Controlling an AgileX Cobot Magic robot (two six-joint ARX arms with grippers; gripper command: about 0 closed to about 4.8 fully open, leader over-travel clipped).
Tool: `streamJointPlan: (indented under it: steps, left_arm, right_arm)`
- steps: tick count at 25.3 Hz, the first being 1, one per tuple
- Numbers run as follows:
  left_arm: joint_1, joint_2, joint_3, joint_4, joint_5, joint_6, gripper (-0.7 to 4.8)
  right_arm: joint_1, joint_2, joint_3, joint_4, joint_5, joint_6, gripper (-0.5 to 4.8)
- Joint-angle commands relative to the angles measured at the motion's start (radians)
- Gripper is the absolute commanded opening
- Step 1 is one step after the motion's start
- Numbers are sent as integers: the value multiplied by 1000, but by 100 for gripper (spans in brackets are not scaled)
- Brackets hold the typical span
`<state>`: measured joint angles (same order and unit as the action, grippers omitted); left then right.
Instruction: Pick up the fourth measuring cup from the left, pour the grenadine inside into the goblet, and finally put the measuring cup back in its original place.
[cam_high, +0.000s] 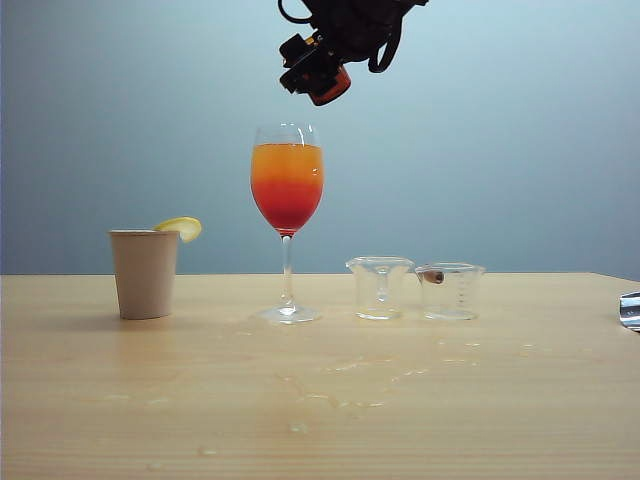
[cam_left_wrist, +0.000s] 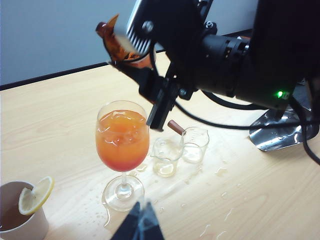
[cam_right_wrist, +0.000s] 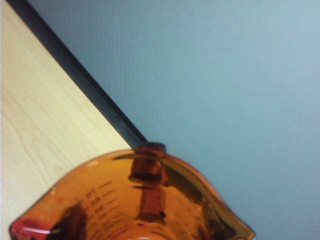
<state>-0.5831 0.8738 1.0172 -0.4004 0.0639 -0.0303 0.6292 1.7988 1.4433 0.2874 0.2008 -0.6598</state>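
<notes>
Paper cup (cam_high: 144, 272) w/ lemon slice (cam_high: 180, 228), two clear measuring cups (cam_high: 380, 287).

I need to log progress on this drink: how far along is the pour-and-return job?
Done, apparently: the goblet already shows a red layer under orange, so the grenadine looks poured. In hand: the right gripper, above the goblet, holds the fourth measuring cup, red-stained and seemingly near empty. Left: setting it back on the table beside the two clear measuring cups. The left gripper hangs well away from the goblet, empty.
</notes>
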Motion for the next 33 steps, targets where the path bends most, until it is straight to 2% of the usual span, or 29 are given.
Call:
streamJointPlan:
  steps: [1,11,23,29,30,33]
  left_arm:
    - [1,-2,3,17,4,4,-6]
    - [1,-2,3,16,3,4,-6]
    - [1,-2,3,35,4,4,-6]
    - [1,-2,3,35,4,4,-6]
    - [1,-2,3,35,3,4,-6]
    - [1,-2,3,36,3,4,-6]
  right_arm:
    - [-21,-23,7,22,-17,91,144]
    - [-91,-108,7,-45,-23,172,144]
    - [-225,-219,3,-175,-28,261,142]
    - [-311,-220,-11,-231,-130,365,135]
    - [-330,-220,-29,-226,-142,393,116]
    - [-365,-220,-102,-203,-142,401,112]
